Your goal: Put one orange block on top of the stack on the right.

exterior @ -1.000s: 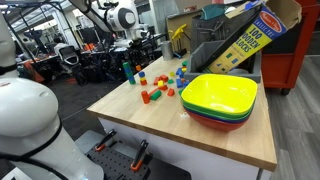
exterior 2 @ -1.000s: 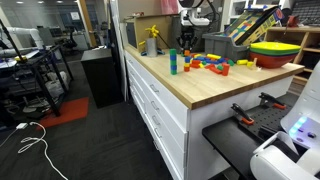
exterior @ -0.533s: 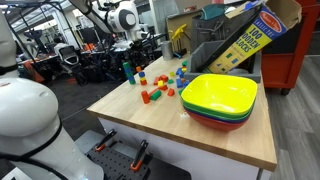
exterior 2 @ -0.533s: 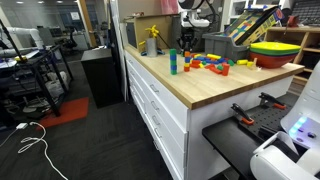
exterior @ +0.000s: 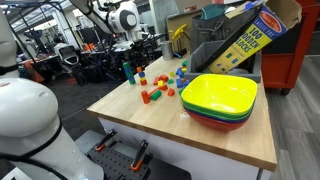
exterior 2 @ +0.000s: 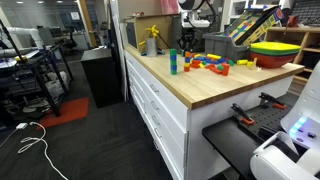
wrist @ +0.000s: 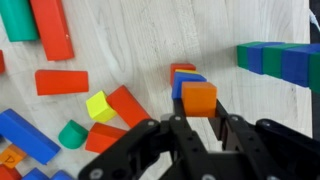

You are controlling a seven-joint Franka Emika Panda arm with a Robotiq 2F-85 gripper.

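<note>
Orange block stays clamped in gripper, lowered slightly.

White, rounded arm with dark joints and a black end effector

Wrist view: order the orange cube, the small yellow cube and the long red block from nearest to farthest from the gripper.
1. Orange cube, held in the gripper.
2. Small yellow cube, off to the left.
3. Long red block, top left corner.
</note>
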